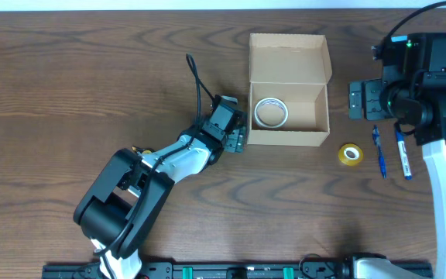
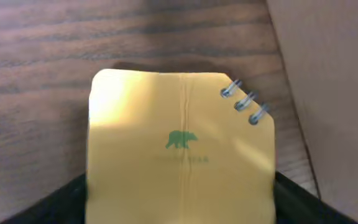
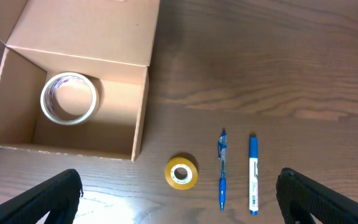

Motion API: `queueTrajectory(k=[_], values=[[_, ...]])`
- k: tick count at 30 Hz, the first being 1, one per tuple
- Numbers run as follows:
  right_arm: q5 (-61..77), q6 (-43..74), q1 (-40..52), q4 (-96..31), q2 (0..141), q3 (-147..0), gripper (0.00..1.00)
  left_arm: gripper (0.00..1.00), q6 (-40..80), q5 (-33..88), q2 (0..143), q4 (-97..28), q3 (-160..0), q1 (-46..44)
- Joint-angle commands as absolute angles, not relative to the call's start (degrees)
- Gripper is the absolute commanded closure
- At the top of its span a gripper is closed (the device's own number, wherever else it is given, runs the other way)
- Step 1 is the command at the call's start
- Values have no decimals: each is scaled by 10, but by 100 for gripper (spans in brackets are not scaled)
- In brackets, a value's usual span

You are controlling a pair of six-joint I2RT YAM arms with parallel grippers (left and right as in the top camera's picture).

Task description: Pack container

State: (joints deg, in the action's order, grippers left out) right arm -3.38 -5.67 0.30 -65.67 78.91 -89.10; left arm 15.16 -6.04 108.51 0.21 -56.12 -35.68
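Note:
The container (image 1: 285,139) is an open tan cardboard box with its flap lid (image 1: 289,54) folded back; its wall also fills the right of the left wrist view (image 2: 334,93). A clear tape roll (image 1: 270,112) lies inside it (image 3: 69,98). My left gripper (image 1: 237,140) is just left of the box, shut on a yellow spiral notepad (image 2: 179,155) with a green bear print. The pad spans the whole gap between the black fingers (image 2: 61,202). Right of the box my right gripper (image 1: 360,99) hangs wide open and empty (image 3: 179,186).
A small yellow tape roll (image 1: 351,154) lies on the wooden table just off the box's near right corner (image 3: 181,172). Next to it lie a blue pen (image 1: 379,151) and a blue-and-white marker (image 1: 402,155), parallel (image 3: 222,168) (image 3: 253,174).

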Motion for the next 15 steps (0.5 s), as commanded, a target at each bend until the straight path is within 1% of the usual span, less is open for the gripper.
queueTrajectory(k=[1,2,3,4,6,8,9,15], values=[[-29,-58,8,-658,791,-902,1,35,155,-49,1096,-1,-571,-355],[-29,-58,8,-658,791,-902,1,37,155,-49,1096,-1,-571,-355],[-29,-58,8,-658,791,-902,1,37,155,-49,1096,0,-571,-355],[-29,-58,8,-657,791,-902,1,33,155,-49,1096,0,-571,-355],[-29,-58,8,-658,791,-902,1,21,155,-49,1096,-1,-571,-355],[-29,-58,8,-658,791,-902,1,16,155,-49,1096,-1,-571,-355],[-29,-58,8,-658,791,-902,1,15,155,-49,1096,-1,-571,-355],[-29,-58,8,-658,791,-902,1,19,155,-49,1096,-1,-571,-355]])
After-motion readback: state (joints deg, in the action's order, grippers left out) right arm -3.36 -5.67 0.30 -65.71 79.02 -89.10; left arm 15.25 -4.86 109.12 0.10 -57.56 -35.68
